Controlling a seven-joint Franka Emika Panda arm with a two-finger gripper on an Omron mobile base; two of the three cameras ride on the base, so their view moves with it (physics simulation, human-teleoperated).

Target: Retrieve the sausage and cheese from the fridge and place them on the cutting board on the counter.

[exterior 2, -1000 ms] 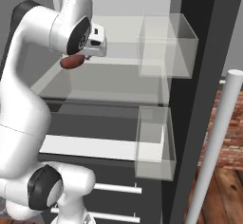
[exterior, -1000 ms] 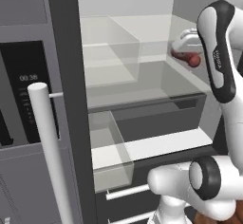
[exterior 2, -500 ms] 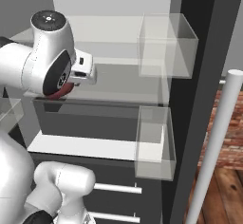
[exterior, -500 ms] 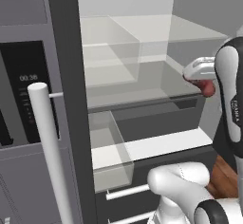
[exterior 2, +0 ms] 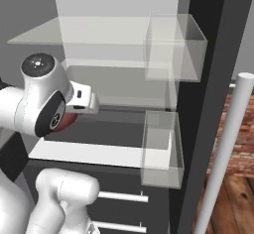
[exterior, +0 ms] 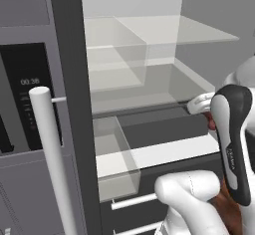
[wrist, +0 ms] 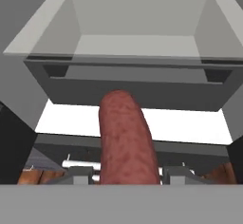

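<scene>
Hand view shows the sausage [wrist: 127, 140] centre-bottom, the gripper [wrist: 128, 173] apparently clamped on it, in front of the open fridge [wrist: 142, 83]. Keep the grip firm and clear the shelf edges on the way out.

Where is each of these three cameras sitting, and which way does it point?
Left base view: behind the arm's left, facing the open fridge; white arm at lower right.
Right base view: behind its right, same fridge interior; arm at left, sausage under the hand.
Hand view: on the hand, along the tool, which grips the sausage.
Both base views share the fridge shelves.
</scene>
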